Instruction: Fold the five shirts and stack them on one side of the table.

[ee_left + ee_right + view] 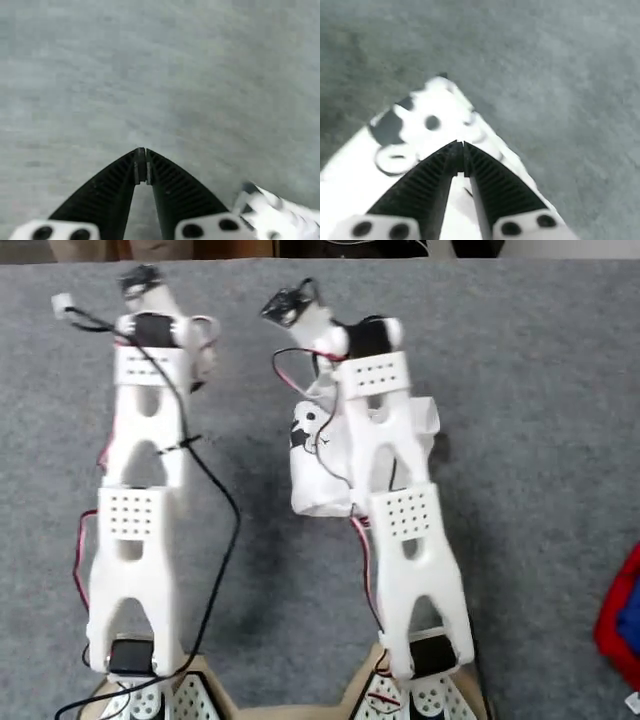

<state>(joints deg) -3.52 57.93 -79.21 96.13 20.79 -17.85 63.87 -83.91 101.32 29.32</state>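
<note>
While the right gripper [460,145] hung over the white shirt [415,135], its fingertips were pressed together, and nothing could be seen caught between them. The shirt was folded into a rough square, black print facing up, and it lay on the grey table [520,390] beneath the right arm. Over to the shirt's left and well apart from it, the left gripper [141,150] was closed tight too, holding nothing, with bare table under it. Far off to the shirt's right, at the table's edge, sat a bundle of blue and red cloth [622,615].
</note>
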